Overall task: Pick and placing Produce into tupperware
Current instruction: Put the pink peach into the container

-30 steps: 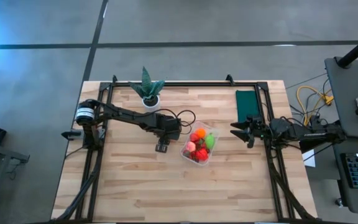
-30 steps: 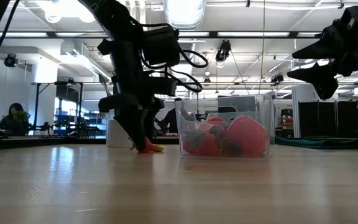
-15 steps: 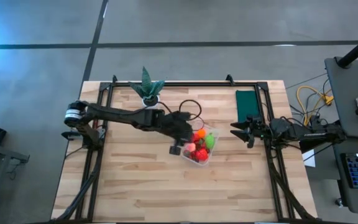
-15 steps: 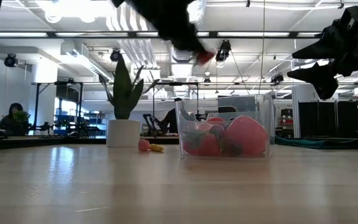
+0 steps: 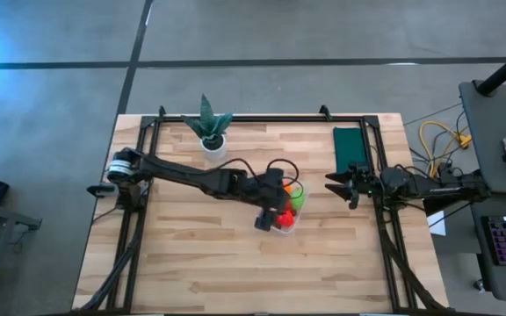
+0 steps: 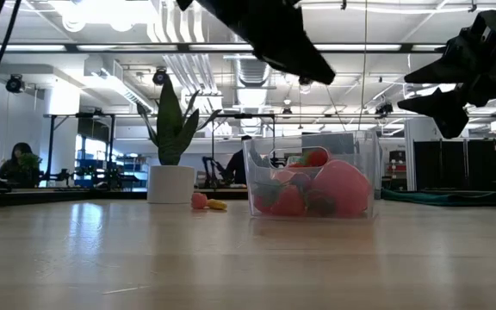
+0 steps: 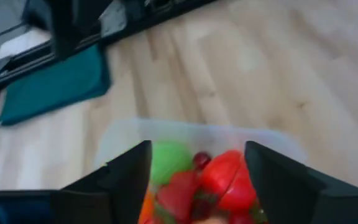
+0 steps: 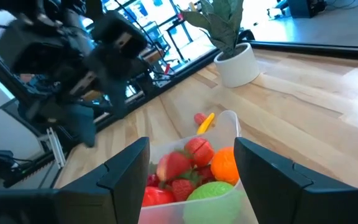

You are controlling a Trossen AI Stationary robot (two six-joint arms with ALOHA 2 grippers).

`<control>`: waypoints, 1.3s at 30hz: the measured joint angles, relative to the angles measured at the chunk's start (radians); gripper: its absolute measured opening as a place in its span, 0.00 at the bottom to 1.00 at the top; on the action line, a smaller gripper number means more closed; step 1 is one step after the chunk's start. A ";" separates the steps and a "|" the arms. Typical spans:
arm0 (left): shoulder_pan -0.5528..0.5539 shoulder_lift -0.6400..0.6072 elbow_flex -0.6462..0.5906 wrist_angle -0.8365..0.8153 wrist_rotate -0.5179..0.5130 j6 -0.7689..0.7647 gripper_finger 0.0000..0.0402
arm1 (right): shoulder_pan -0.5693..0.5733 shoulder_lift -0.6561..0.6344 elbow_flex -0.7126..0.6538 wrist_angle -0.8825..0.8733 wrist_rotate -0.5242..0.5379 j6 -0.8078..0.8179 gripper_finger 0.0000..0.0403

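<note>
The clear tupperware (image 5: 285,211) stands mid-table with red, orange, pink and green produce inside (image 7: 229,180). A red piece (image 6: 317,157) shows at the top of the pile, near rim level. My left gripper (image 7: 197,186) hangs open above the tub (image 6: 313,185), with nothing between its fingers. A small pink piece (image 6: 199,201) and a yellow one (image 6: 218,205) lie on the table to the tub's left, toward the plant. My right gripper (image 5: 341,186) waits open at the table's right side, pointing level toward the tub (image 8: 191,180).
A spiky green plant in a white pot (image 5: 209,132) stands at the far edge, left of centre. A dark green cloth (image 5: 350,145) lies flat at the far right. Bare wood spreads in front of the tub toward the near edge.
My left gripper has risen from the table just left of the tub, carrying a red piece, and swung right over the tub, tipping from pointing steeply down to slanting. It has let go: the red piece now sits in the tub.
</note>
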 joint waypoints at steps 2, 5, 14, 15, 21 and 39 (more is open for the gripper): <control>0.001 -0.010 0.000 -0.036 -0.050 0.000 0.65 | 0.000 -0.001 0.000 0.001 0.000 0.000 0.56; 0.006 -0.050 0.002 -0.182 -0.148 -0.004 0.70 | 0.000 -0.001 0.000 0.001 0.000 0.000 0.56; 0.095 -0.076 -0.108 -0.666 -0.217 0.001 0.67 | 0.000 0.000 0.000 0.004 -0.002 0.000 0.56; 0.109 -0.076 -0.130 -0.666 -0.215 0.000 0.65 | 0.000 0.000 0.000 0.001 -0.002 0.000 0.56; 0.198 -0.071 -0.225 -0.593 -0.137 -0.102 0.55 | 0.000 0.000 0.000 0.002 -0.003 0.000 0.56; 0.229 -0.066 -0.257 -0.451 -0.008 0.018 0.51 | 0.000 -0.001 0.000 0.001 -0.002 0.000 0.56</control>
